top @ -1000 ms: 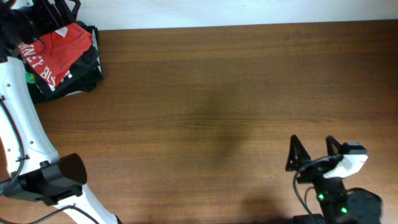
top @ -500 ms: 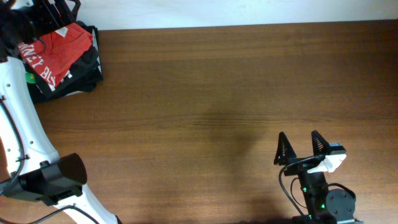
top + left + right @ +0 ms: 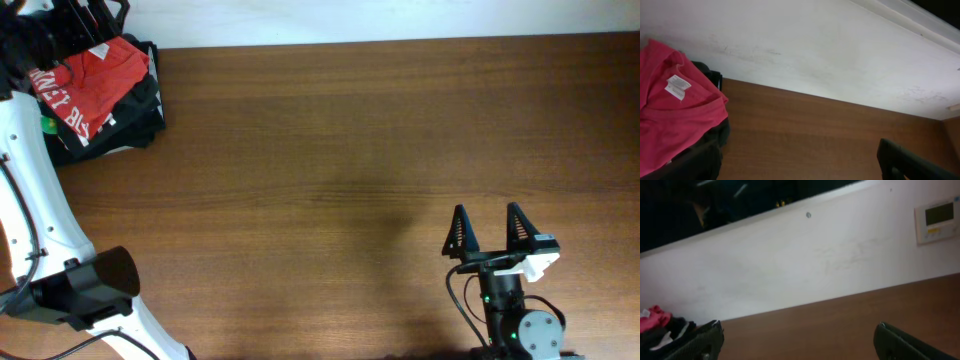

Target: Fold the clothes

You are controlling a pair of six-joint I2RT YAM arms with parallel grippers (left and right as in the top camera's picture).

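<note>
The red-orange T-shirt (image 3: pixel 112 60) lies on top of a pile of clothes at the table's far left corner. In the left wrist view it (image 3: pixel 675 120) fills the left side, with its white neck label showing. My left gripper (image 3: pixel 95 18) hangs over the back of the pile, open and empty; its fingers are spread wide in the left wrist view (image 3: pixel 800 172). My right gripper (image 3: pixel 489 232) is open and empty near the front right of the table, fingers pointing toward the back wall. It is far from the shirt, which shows small at the left of the right wrist view (image 3: pixel 651 318).
A black garment (image 3: pixel 135 115) lies under the shirt in the pile. The brown wooden table (image 3: pixel 350 150) meets a white wall (image 3: pixel 815 55) at the back. A white wall panel with a display (image 3: pixel 937 221) hangs at the right.
My right gripper has moved left along the front of the table and straightened, staying open. The left arm and the pile have not moved.
</note>
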